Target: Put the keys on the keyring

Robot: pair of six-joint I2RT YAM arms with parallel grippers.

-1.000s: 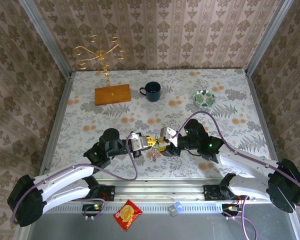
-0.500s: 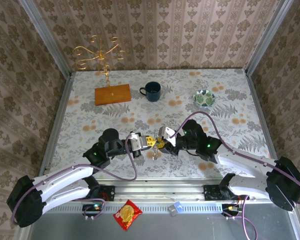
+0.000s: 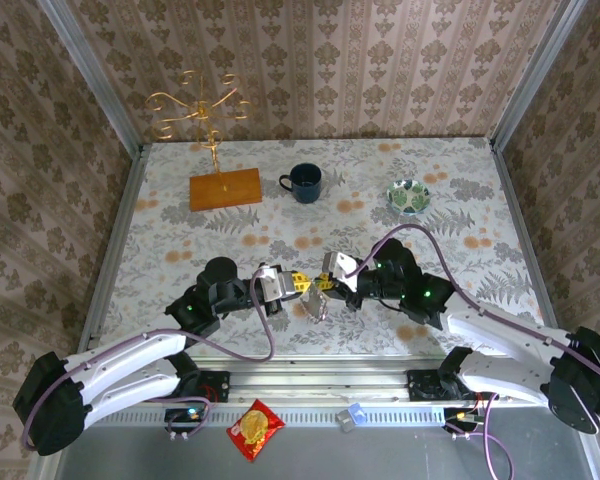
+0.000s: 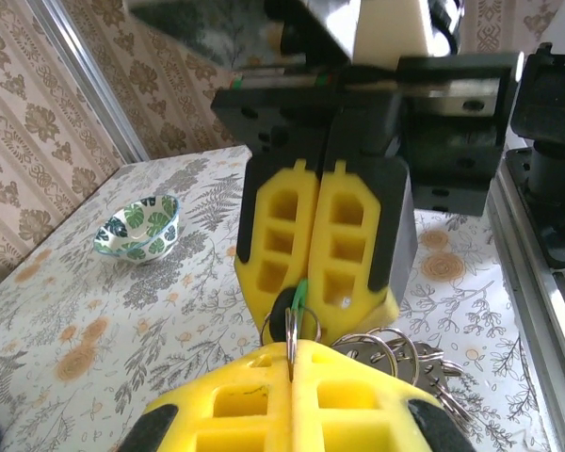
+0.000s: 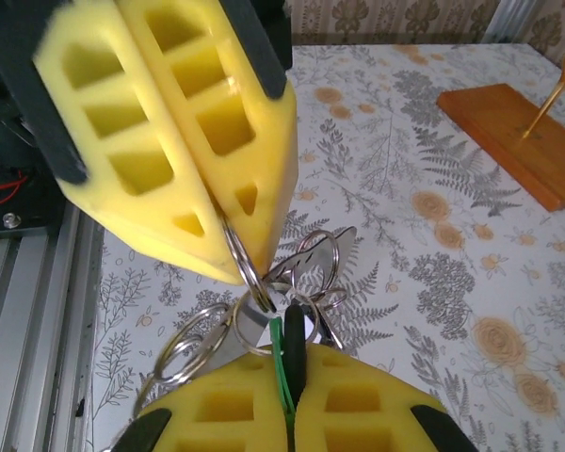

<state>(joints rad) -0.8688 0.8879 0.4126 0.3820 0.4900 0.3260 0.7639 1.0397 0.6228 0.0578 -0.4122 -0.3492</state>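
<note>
Both grippers meet above the table's near middle. My left gripper (image 3: pixel 298 283) (image 4: pixel 290 363) is shut on the keyring (image 4: pixel 289 331), a thin metal ring seen edge-on between its yellow pads. My right gripper (image 3: pixel 326 286) (image 5: pixel 287 356) faces it tip to tip, shut on the green-headed key (image 5: pixel 282 341) (image 4: pixel 303 294). That key's head touches the ring (image 5: pixel 246 266) held by the left fingers (image 5: pixel 184 122). A bunch of further rings and keys (image 4: pixel 405 356) (image 5: pixel 325 259) (image 3: pixel 316 306) hangs below the two tips, well above the table.
A dark mug (image 3: pixel 304 181), a patterned bowl (image 3: pixel 408 196) (image 4: pixel 139 226) and a gold wire stand on a wooden base (image 3: pixel 225 187) (image 5: pixel 523 141) sit at the back of the table. A red snack packet (image 3: pixel 255 428) lies in front of the rail.
My right gripper's jaws have closed on the green key head. Its arm has risen slightly, and the hanging bunch has swung. The left gripper has stayed put.
</note>
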